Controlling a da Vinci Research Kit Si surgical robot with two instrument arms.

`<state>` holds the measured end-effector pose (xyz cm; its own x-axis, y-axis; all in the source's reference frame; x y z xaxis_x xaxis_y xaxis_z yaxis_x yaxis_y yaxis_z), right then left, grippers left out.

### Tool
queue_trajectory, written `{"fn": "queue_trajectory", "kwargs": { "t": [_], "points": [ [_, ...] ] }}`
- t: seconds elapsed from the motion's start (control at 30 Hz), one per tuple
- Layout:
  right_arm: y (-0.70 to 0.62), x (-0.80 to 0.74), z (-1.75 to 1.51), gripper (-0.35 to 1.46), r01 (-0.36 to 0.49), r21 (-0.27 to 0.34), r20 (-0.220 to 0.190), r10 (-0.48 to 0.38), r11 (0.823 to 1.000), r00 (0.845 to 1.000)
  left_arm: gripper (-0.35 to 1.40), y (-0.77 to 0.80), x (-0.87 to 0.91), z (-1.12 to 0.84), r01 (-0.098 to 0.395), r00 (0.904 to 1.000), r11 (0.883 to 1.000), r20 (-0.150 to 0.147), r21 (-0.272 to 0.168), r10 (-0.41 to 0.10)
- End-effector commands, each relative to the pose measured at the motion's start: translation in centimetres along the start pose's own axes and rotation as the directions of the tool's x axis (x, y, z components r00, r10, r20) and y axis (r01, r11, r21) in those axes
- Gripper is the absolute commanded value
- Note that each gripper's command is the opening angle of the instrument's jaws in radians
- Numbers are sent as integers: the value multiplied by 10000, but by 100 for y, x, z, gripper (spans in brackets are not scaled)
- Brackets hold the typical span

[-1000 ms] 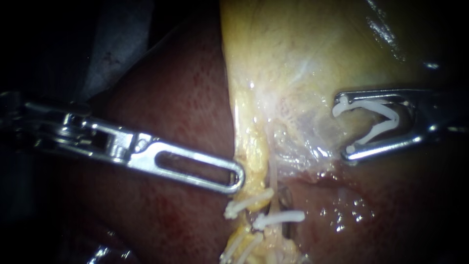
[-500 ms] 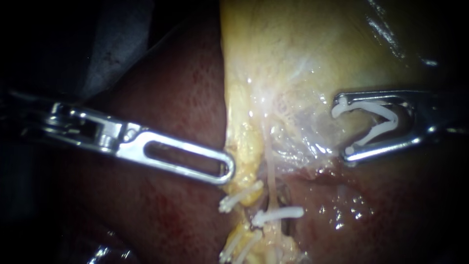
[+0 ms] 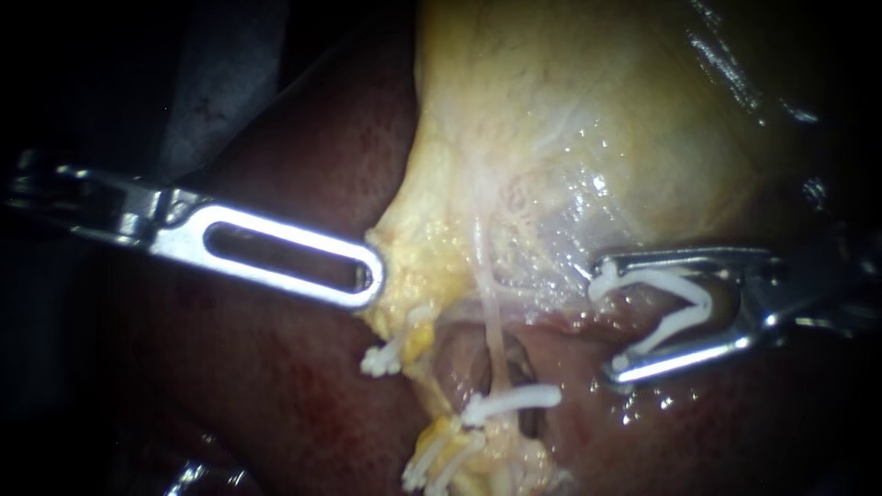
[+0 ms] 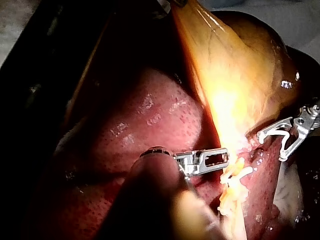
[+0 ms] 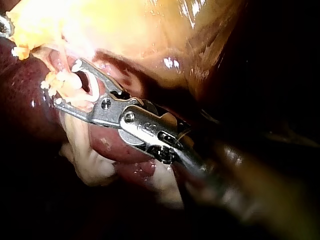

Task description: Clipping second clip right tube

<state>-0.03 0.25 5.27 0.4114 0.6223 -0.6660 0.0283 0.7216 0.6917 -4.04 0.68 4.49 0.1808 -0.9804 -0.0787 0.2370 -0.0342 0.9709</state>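
Closest in, my left instrument [image 3: 369, 276], bright steel with long slotted jaws, has those jaws closed on the edge of the lumpy yellow fatty tissue [image 3: 409, 294], which tents toward it. My right instrument [image 3: 606, 323], steel with a forked tip, stands wide, each jaw lying along one leg of the open white V-shaped plastic clip [image 3: 700, 298] gripped between them. Behind them the thin pale right tube [image 3: 492, 331] runs down across a small opening, near the open clip's mouth yet apart from it, not between its legs. A closed white clip [image 3: 514, 400] crosses that tube lower down. Farthest back lie the dark red liver [image 3: 294, 395] and the smooth amber gallbladder [image 3: 570, 119]
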Motion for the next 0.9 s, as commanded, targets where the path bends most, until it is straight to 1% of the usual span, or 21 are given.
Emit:
{"fn": "queue_trajectory", "kwargs": {
  "t": [0.03,0.17,0.33,0.73,0.9],
  "points": [
    [-1,-4,3,59,-135,31,20,135,9999,9999,-35,-2,0,-1,72,10000,10000,-1,-8,-72],
    [-2,-13,11,59,-351,82,45,350,9994,9994,-35,-7,1,-2,93,10000,10000,-4,5,-93],
    [-2,-22,22,58,-682,89,57,681,9976,9977,-35,-10,2,-4,45,10000,10000,-4,11,-45],
    [-1,-38,51,58,-1011,147,117,1010,9948,9948,-35,-13,5,-3,51,10000,10000,12,2,-51],
    [3,-46,62,58,-1067,211,168,1064,9941,9942,-35,-14,6,-2,54,10000,10000,18,-1,-54]
  ]
}}
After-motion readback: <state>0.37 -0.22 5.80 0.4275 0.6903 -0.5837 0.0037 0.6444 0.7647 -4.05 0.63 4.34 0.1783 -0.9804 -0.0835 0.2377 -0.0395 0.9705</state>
